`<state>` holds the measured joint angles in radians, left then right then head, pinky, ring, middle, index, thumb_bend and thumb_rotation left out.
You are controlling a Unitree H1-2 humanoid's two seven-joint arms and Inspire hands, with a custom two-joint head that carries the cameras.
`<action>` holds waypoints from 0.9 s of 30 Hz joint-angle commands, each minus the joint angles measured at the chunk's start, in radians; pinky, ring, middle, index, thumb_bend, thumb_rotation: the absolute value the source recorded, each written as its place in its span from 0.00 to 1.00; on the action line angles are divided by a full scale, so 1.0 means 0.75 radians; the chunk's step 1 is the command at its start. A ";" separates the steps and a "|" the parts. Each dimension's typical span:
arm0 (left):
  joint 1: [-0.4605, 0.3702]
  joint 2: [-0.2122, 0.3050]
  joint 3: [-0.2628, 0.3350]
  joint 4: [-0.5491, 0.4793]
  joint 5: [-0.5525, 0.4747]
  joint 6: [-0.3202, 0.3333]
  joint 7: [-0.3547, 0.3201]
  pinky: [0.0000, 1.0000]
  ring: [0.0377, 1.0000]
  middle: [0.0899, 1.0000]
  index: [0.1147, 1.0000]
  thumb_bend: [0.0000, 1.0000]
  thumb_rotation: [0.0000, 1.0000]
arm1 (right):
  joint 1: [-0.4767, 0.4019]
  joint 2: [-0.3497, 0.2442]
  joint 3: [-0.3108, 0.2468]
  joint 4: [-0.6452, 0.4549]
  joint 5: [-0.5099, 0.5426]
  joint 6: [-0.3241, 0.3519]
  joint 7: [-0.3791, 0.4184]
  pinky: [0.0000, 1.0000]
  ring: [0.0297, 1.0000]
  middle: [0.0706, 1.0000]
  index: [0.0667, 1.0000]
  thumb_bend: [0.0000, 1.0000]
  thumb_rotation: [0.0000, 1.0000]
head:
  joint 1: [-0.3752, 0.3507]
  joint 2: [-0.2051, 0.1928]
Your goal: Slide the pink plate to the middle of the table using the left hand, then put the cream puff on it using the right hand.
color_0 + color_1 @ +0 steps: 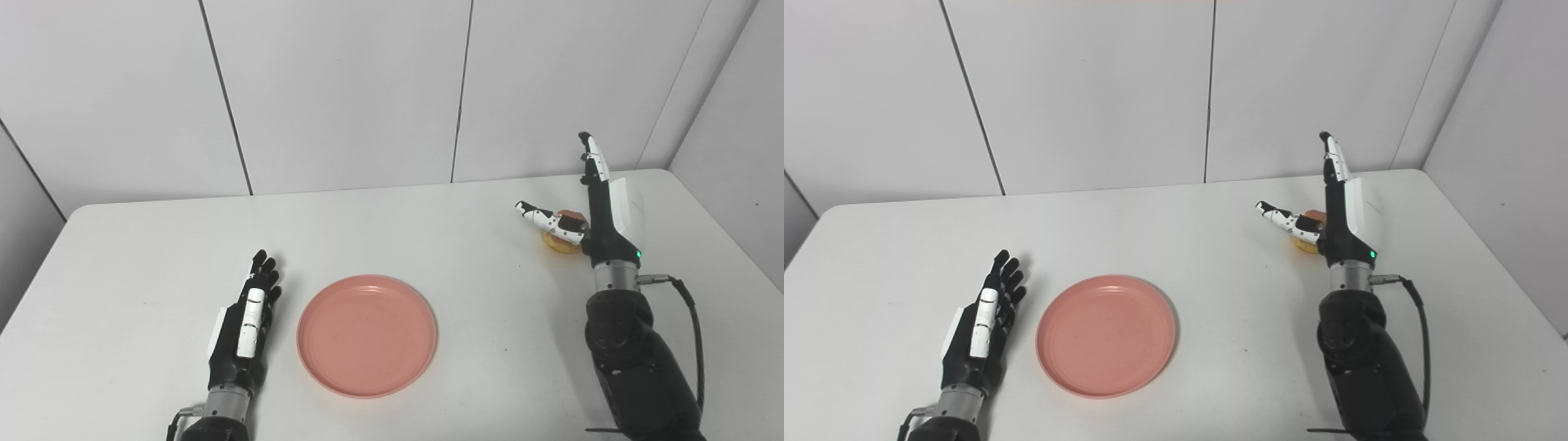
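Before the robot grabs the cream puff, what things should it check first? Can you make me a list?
1. Pink plate near the middle of the table: ok.
2. Plate is bare, with room for the treat: ok.
3. Left hand is off the plate, lying beside its left edge, fingers straight: ok.
4. Right hand is open, fingers pointing up, thumb stretched over the cream puff: ok.
5. Cream puff is already gripped: not ok, nothing is closed on it yet.
6. Whether the thumb touches the puff or only hovers over it: cannot tell.
7. Table between puff and plate has nothing in the way: ok.
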<state>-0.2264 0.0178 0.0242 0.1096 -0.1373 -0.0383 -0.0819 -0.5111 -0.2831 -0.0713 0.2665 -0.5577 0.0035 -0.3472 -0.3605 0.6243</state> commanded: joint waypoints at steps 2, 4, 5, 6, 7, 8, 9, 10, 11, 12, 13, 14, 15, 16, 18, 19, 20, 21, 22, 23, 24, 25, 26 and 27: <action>-0.018 0.009 -0.001 -0.007 -0.001 -0.011 -0.011 0.98 0.99 0.98 0.95 0.60 0.91 | -0.067 -0.046 -0.005 0.015 -0.033 0.063 -0.032 0.78 0.89 0.93 0.93 0.71 0.29 | -0.001 0.001; -0.018 0.013 -0.001 -0.009 0.002 -0.007 -0.012 0.99 0.99 0.98 0.97 0.59 0.92 | -0.073 -0.057 -0.001 0.048 -0.034 0.075 -0.033 0.77 0.88 0.92 0.92 0.71 0.24 | -0.001 0.001; -0.018 0.013 0.000 -0.013 -0.003 -0.003 -0.014 0.99 0.99 0.98 0.97 0.59 0.92 | -0.078 -0.064 0.002 0.072 -0.035 0.086 -0.030 0.77 0.88 0.92 0.92 0.71 0.24 | -0.001 0.001; -0.017 0.013 0.001 -0.016 -0.007 0.000 -0.015 0.98 0.99 0.98 0.96 0.59 0.91 | -0.081 -0.069 0.004 0.088 -0.036 0.095 -0.029 0.76 0.87 0.92 0.92 0.71 0.23 | -0.001 0.001; -0.016 0.014 0.002 -0.017 -0.016 0.001 -0.020 0.98 0.99 0.98 0.96 0.59 0.91 | -0.085 -0.074 0.009 0.101 -0.037 0.114 -0.019 0.76 0.87 0.92 0.92 0.71 0.23 | -0.001 0.005; -0.016 0.011 0.006 -0.018 -0.026 0.001 -0.022 0.99 1.00 0.99 0.97 0.58 0.91 | -0.088 -0.080 0.015 0.118 -0.037 0.130 -0.012 0.76 0.87 0.91 0.92 0.71 0.23 | -0.001 0.005; -0.016 0.012 0.005 -0.019 -0.023 0.003 -0.022 0.99 1.00 0.99 0.97 0.58 0.90 | -0.091 -0.086 0.024 0.133 -0.043 0.146 -0.005 0.76 0.86 0.91 0.92 0.71 0.22 | -0.001 0.005; -0.016 0.015 0.000 -0.020 -0.013 -0.001 -0.020 0.99 1.00 0.99 0.97 0.58 0.91 | -0.095 -0.092 0.032 0.150 -0.046 0.159 0.001 0.75 0.86 0.91 0.92 0.71 0.23 | -0.001 0.005; -0.015 0.018 -0.002 -0.022 -0.011 -0.003 -0.022 0.98 0.99 0.99 0.98 0.58 0.92 | -0.098 -0.098 0.039 0.163 -0.044 0.170 0.006 0.75 0.86 0.91 0.92 0.72 0.23 | 0.000 0.010; -0.015 0.020 -0.002 -0.023 -0.015 -0.001 -0.025 0.99 1.00 0.99 0.98 0.58 0.92 | -0.101 -0.103 0.045 0.178 -0.041 0.180 0.012 0.75 0.86 0.90 0.92 0.72 0.22 | 0.000 0.010; -0.014 0.021 -0.001 -0.025 -0.025 0.002 -0.030 1.00 1.00 1.00 0.98 0.58 0.91 | -0.104 -0.107 0.048 0.196 -0.033 0.180 0.012 0.74 0.85 0.90 0.91 0.73 0.20 | 0.000 0.012; -0.014 0.021 0.001 -0.027 -0.033 0.006 -0.034 1.00 1.00 1.00 0.98 0.58 0.91 | -0.106 -0.110 0.053 0.215 -0.026 0.175 0.010 0.74 0.85 0.90 0.91 0.73 0.19 | 0.000 0.012; -0.014 0.021 0.002 -0.029 -0.036 0.010 -0.035 1.00 1.00 1.00 0.97 0.58 0.91 | -0.108 -0.114 0.058 0.234 -0.023 0.170 0.005 0.74 0.85 0.90 0.91 0.73 0.18 | 0.001 0.013; -0.013 0.020 0.002 -0.031 -0.037 0.015 -0.036 1.00 1.00 0.99 0.97 0.58 0.90 | -0.110 -0.114 0.061 0.253 -0.016 0.166 0.002 0.74 0.85 0.90 0.91 0.72 0.18 | 0.001 0.013; -0.012 0.022 0.001 -0.037 -0.035 0.023 -0.038 1.00 1.00 0.99 0.97 0.57 0.90 | -0.113 -0.111 0.063 0.271 0.004 0.168 0.010 0.74 0.85 0.90 0.91 0.72 0.17 | 0.001 0.013; -0.013 0.023 0.000 -0.036 -0.035 0.022 -0.042 1.00 1.00 0.99 0.97 0.57 0.90 | -0.116 -0.111 0.066 0.281 0.014 0.173 0.020 0.75 0.85 0.91 0.91 0.72 0.16 | 0.001 0.013; -0.013 0.024 -0.001 -0.035 -0.035 0.020 -0.044 1.00 1.00 1.00 0.97 0.57 0.90 | -0.118 -0.112 0.069 0.288 0.023 0.180 0.033 0.75 0.86 0.91 0.92 0.71 0.14 | 0.001 0.013; -0.013 0.023 0.000 -0.035 -0.036 0.019 -0.043 0.99 1.00 1.00 0.97 0.58 0.90 | -0.120 -0.114 0.073 0.291 0.031 0.186 0.046 0.75 0.86 0.92 0.92 0.70 0.13 | 0.001 0.013; -0.013 0.022 0.001 -0.038 -0.038 0.021 -0.042 0.99 1.00 0.99 0.97 0.58 0.89 | -0.120 -0.115 0.076 0.286 0.037 0.195 0.059 0.74 0.85 0.92 0.92 0.70 0.12 | 0.004 0.021; -0.013 0.020 0.003 -0.039 -0.040 0.020 -0.041 0.99 1.00 0.99 0.97 0.58 0.89 | -0.119 -0.114 0.077 0.278 0.045 0.206 0.071 0.73 0.85 0.92 0.92 0.70 0.11 | 0.004 0.021; -0.013 0.019 0.003 -0.039 -0.040 0.019 -0.041 0.99 1.00 0.99 0.97 0.58 0.89 | -0.117 -0.114 0.077 0.268 0.053 0.219 0.085 0.72 0.85 0.92 0.91 0.69 0.11 | 0.004 0.022; -0.012 0.019 0.003 -0.039 -0.040 0.018 -0.041 0.99 1.00 0.99 0.97 0.57 0.89 | -0.116 -0.113 0.078 0.261 0.059 0.229 0.093 0.71 0.84 0.92 0.91 0.69 0.11 | 0.004 0.022; -0.012 0.020 0.002 -0.043 -0.040 0.024 -0.042 0.99 1.00 0.99 0.98 0.57 0.90 | -0.111 -0.112 0.078 0.245 0.065 0.248 0.109 0.71 0.84 0.92 0.91 0.69 0.11 | 0.004 0.022; -0.011 0.021 0.002 -0.046 -0.040 0.029 -0.042 0.99 1.00 0.99 0.96 0.58 0.90 | -0.108 -0.112 0.079 0.233 0.068 0.262 0.119 0.70 0.83 0.90 0.89 0.68 0.09 | 0.004 0.022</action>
<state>-0.2269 0.0281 0.0247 0.0980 -0.1593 -0.0185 -0.1024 -0.5513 -0.3453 -0.0081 0.4819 -0.5116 0.1837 -0.2632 -0.3574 0.6412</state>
